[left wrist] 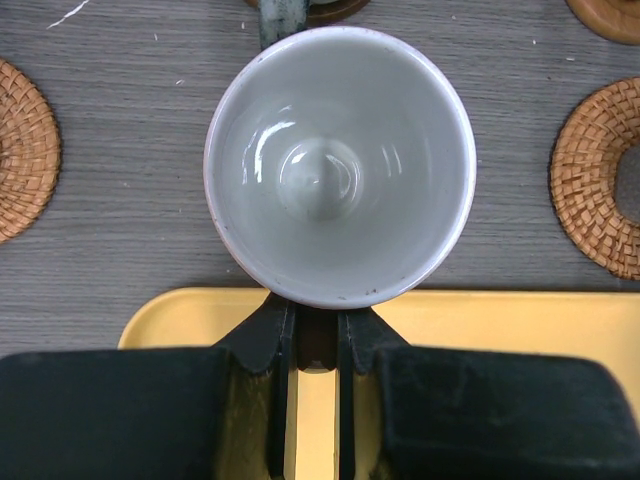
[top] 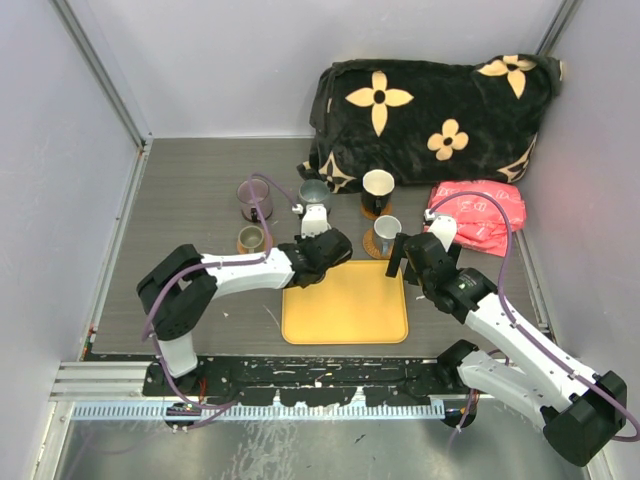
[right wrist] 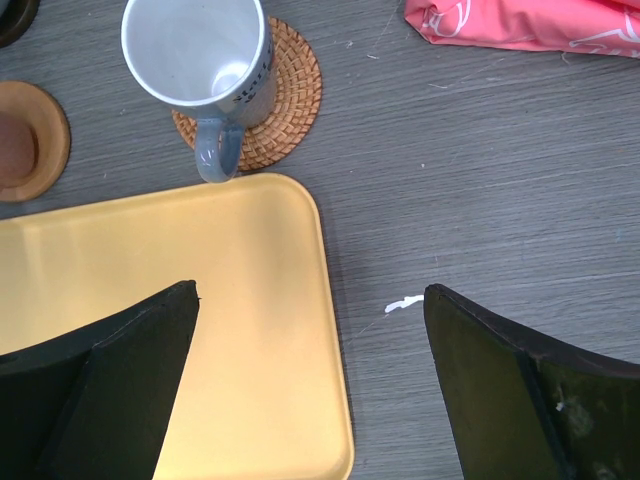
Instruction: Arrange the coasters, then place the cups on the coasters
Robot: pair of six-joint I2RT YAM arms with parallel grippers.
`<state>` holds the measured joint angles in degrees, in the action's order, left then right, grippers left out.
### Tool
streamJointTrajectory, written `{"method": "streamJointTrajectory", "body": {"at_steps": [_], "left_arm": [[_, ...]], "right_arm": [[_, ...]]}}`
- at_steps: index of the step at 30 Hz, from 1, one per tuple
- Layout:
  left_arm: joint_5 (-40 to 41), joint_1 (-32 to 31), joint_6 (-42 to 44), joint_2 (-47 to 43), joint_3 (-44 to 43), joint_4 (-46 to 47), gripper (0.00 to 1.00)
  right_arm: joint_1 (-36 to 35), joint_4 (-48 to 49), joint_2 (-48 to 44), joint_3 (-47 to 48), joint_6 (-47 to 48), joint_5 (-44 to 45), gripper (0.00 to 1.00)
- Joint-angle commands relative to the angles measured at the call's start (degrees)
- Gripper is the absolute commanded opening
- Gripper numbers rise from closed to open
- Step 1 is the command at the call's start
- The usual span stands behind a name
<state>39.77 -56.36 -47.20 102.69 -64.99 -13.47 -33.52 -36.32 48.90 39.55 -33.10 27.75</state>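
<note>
From above, the left pincer (top: 317,236) pinches a white cup (top: 315,218) over the bench (top: 200,190), just beyond the yellow tray (top: 345,310).

Its wrist camera shows the fingers (left wrist: 272,335) pressed onto the cup's near side, with wicker coasters (left wrist: 25,150) lying on either side.

The right pincer (right wrist: 310,290) is spread over the tray's edge. Nearby, a grey cup (right wrist: 195,45) stands on a wicker coaster (right wrist: 285,95).

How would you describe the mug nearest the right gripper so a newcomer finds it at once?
Start at the yellow tray mid-table; just past its far right corner lies a woven wicker coaster. The grey mug standing on it is white inside, its handle pointing toward the tray. Its neighbour behind, the black cup, is dark outside and cream inside.
</note>
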Motion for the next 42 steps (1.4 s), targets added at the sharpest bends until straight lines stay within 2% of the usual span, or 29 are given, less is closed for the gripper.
{"method": "streamJointTrajectory", "body": {"at_steps": [1, 7, 15, 18, 22, 24, 36, 42], "left_arm": [[1.3, 1.2, -0.5, -0.5, -0.2, 4.7, 0.0], [0.5, 1.3, -0.7, 0.0, -0.2, 4.0, 0.0], [-0.5, 1.3, -1.5, 0.7, 0.4, 3.6, 0.09], [-0.5, 1.3, -1.5, 0.6, 0.5, 3.3, 0.18], [0.2, 1.3, -1.5, 0.6, 0.1, 2.4, 0.39], [0.5, 1.3, -1.7, 0.6, -0.2, 1.7, 0.42], [1.3, 1.0, -1.3, -1.7, -0.1, 0.0, 0.46], [2.1, 0.2, -0.5, -5.3, -0.6, -3.3, 0.54]], "right_arm": [[0.2, 1.2, 0.0, 1.9, 0.6, 0.7, 1.0], [0.1, 1.4, 0.5, 1.9, 0.5, 0.6, 1.0], [0.1, 1.5, 0.2, 1.7, 0.4, 0.5, 1.0], [0.1, 1.3, -0.1, 1.6, 0.4, 0.5, 1.0], [0.1, 1.4, 0.0, 1.7, 0.3, 0.3, 1.0], [0.2, 1.4, 0.1, 1.8, 0.3, 0.3, 1.0], [0.1, 2.3, 0.6, 1.8, 0.5, -0.1, 1.0], [0.2, 3.2, 1.3, 1.8, 0.6, -0.3, 1.0]]}}
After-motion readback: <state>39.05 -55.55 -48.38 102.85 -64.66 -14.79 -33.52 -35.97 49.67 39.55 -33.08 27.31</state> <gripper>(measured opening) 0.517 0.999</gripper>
